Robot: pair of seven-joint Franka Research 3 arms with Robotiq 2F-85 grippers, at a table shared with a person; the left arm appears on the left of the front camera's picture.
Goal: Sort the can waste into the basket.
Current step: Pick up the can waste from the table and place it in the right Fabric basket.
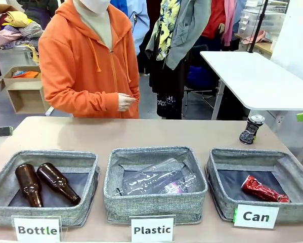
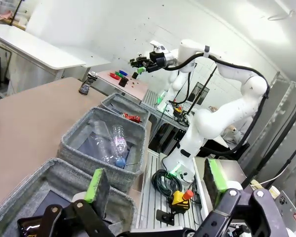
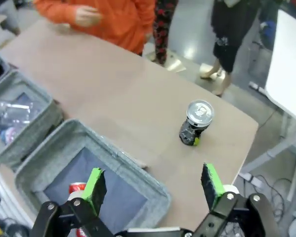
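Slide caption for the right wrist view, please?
Right gripper, jaws open, faces grey woven basket and crushed dark can on brown table.

Robotics lab: mounted arm (image 2: 214, 121), labelled bins (image 1: 156, 203)

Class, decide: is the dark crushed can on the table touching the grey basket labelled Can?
Apart. The front view shows bare tabletop between the dark can and the basket; the right wrist view agrees.

left gripper (image 2: 156, 180): bottom edge of frame, jaws wide open, nothing between | right gripper (image 3: 153, 181): bottom edge, jaws wide open, nothing between | right arm (image 2: 246, 81): upper right, elbow bent | person's hand (image 1: 125, 102): upper centre, loosely curled
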